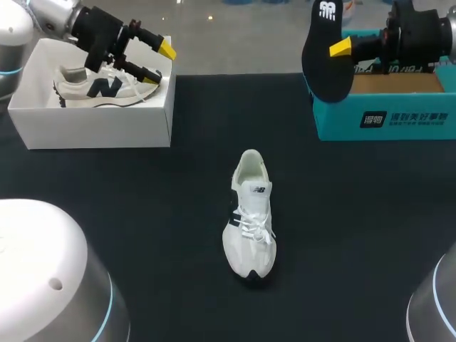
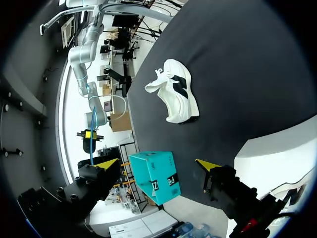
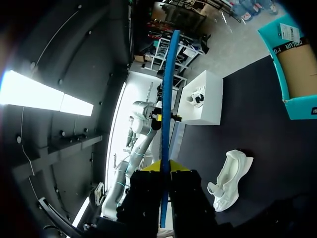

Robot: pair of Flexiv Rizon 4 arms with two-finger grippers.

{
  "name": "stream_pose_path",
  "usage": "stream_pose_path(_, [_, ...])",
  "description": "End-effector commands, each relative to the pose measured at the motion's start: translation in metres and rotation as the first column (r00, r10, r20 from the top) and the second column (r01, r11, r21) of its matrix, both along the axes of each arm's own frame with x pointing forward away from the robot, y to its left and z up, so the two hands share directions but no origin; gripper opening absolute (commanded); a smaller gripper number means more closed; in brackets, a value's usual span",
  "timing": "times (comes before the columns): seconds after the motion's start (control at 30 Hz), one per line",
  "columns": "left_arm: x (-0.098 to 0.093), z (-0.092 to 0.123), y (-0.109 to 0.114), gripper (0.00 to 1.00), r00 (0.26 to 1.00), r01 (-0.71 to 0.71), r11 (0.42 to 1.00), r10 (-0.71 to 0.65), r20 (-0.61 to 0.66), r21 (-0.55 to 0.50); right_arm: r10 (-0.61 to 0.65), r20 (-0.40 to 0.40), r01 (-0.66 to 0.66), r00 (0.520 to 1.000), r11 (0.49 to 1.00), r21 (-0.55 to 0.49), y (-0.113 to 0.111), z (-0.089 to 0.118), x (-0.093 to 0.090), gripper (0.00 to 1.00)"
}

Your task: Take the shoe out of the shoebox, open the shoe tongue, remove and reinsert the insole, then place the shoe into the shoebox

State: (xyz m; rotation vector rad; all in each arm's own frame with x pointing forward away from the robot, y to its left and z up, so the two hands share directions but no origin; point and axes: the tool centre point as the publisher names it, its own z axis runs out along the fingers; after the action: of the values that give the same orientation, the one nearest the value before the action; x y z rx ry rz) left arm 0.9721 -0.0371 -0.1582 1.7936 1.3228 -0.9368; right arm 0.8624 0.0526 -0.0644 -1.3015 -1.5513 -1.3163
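A white shoe [image 1: 250, 212] with dark side stripes lies on the black table [image 1: 142, 214] near the middle, heel towards the far side; the wrist views also show the shoe [image 2: 177, 92] [image 3: 231, 178]. My right gripper [image 1: 336, 49] is up at the far right, shut on a black insole [image 1: 325, 55] that hangs upright beside the teal shoebox [image 1: 385, 107]. In the right wrist view the insole [image 3: 166, 114] appears edge-on between the fingers of the gripper [image 3: 166, 167]. My left gripper [image 1: 159, 61] stands open above the white shoebox [image 1: 92, 125]; between its fingers [image 2: 157, 164] there is nothing.
The white shoebox holds a second white shoe [image 1: 100, 89] with a dark logo. The teal shoebox [image 2: 156, 176] [image 3: 297, 79] is open at the far right. The white box [image 3: 204, 96] stands at the far left corner.
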Motion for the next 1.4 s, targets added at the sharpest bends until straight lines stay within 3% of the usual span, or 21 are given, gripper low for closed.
stream_pose_path(0.03, [-0.005,0.000,0.000,1.00,1.000,-0.010,1.000,0.010,0.006,0.003,0.016,0.031,-0.016,0.999,1.000,-0.015,0.003,0.002,0.006,0.00])
stream_pose_path(0.43, [-0.005,0.000,0.000,1.00,1.000,-0.010,1.000,0.010,0.006,0.003,0.086,0.309,-0.048,0.947,0.990,-0.130,0.009,0.022,0.037,0.00])
stream_pose_path(1.0, [-0.005,0.000,0.000,1.00,1.000,-0.010,1.000,0.010,0.006,0.003,0.078,0.307,-0.037,0.948,0.990,-0.138,0.009,0.022,0.039,0.00])
stream_pose_path(1.07, [-0.005,0.000,0.000,1.00,1.000,-0.010,1.000,0.010,0.006,0.003,0.063,0.371,-0.044,0.927,0.997,-0.060,0.017,0.019,0.046,0.00])
stream_pose_path(1.13, [-0.005,0.000,0.000,1.00,1.000,-0.010,1.000,0.010,0.006,0.003,0.070,0.413,-0.048,0.908,0.997,-0.063,0.023,0.016,0.053,0.00])
stream_pose_path(1.4, [-0.005,0.000,0.000,1.00,1.000,-0.010,1.000,0.010,0.006,0.003,0.062,0.418,-0.025,0.906,0.995,-0.094,0.041,-0.022,0.065,0.00])
